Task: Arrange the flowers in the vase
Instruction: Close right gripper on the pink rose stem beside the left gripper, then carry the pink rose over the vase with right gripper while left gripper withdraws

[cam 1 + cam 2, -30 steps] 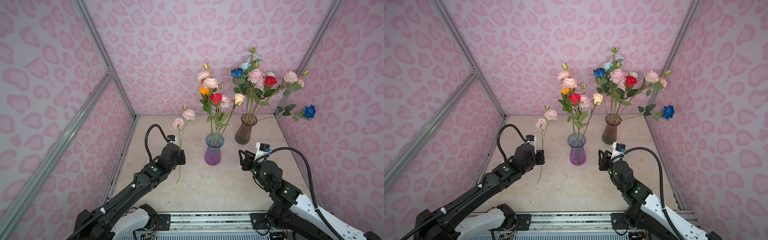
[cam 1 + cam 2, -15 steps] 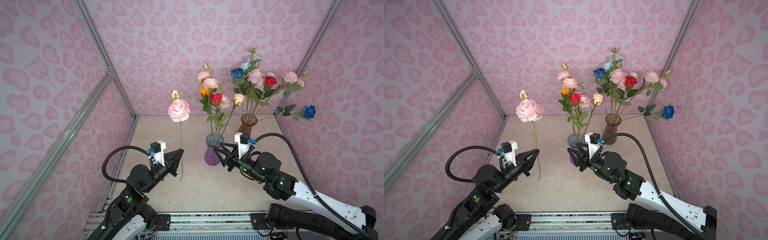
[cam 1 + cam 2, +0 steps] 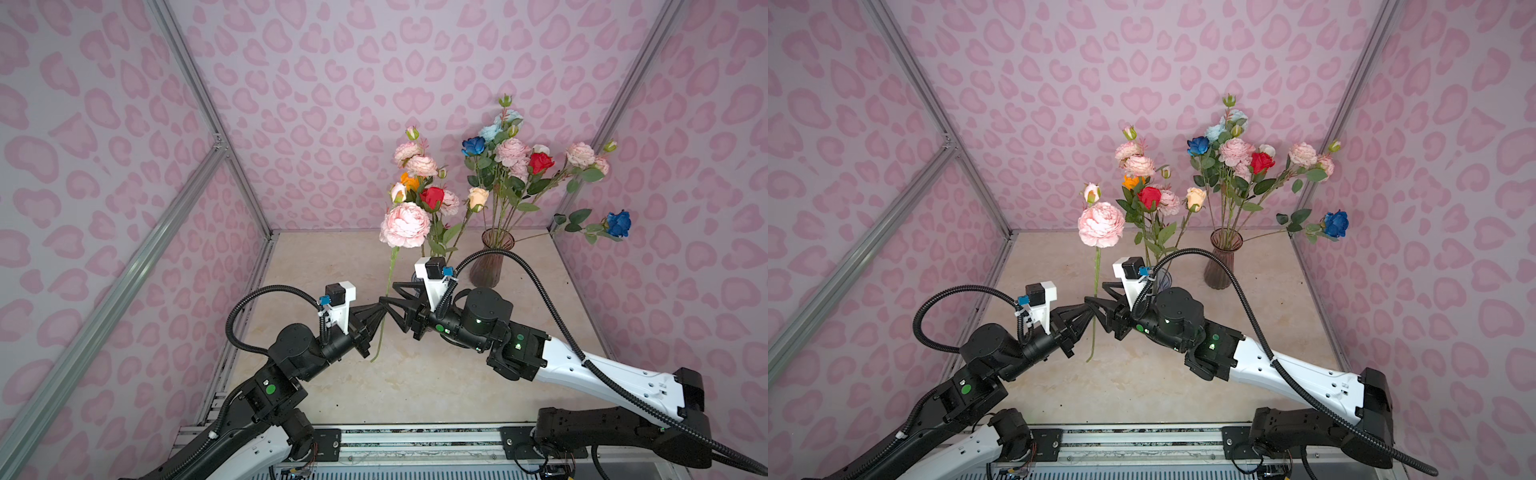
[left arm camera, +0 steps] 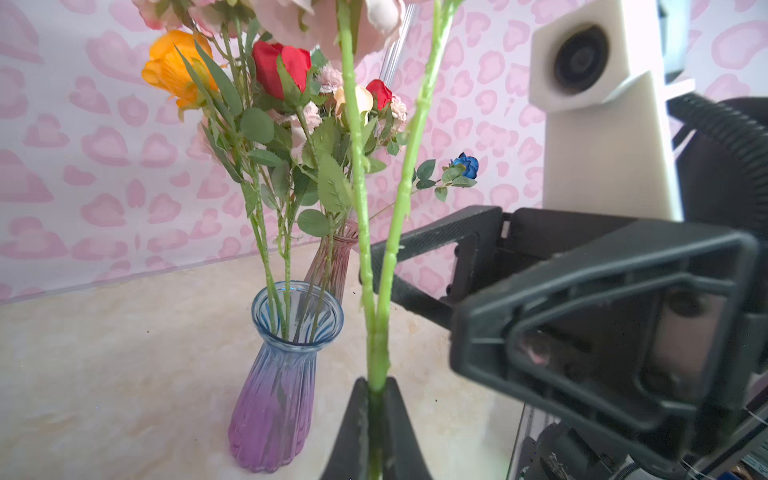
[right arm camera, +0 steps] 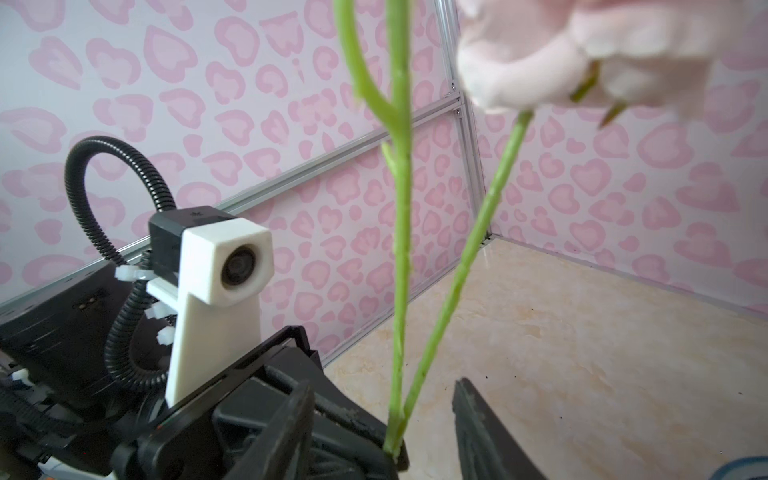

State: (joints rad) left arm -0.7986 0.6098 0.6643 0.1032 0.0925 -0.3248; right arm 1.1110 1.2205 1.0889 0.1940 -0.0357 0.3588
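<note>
One stem — left tool clamped, floor bare

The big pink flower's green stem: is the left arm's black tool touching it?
Touching. The left wrist view shows the big pink flower's green stem pinched between the closed fingertips of the left black tool.

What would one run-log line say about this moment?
left pincer: shut on stem of pink peony | right pincer: open, jaws astride stem | pink peony: upright, not yet in blue-purple vase
</note>
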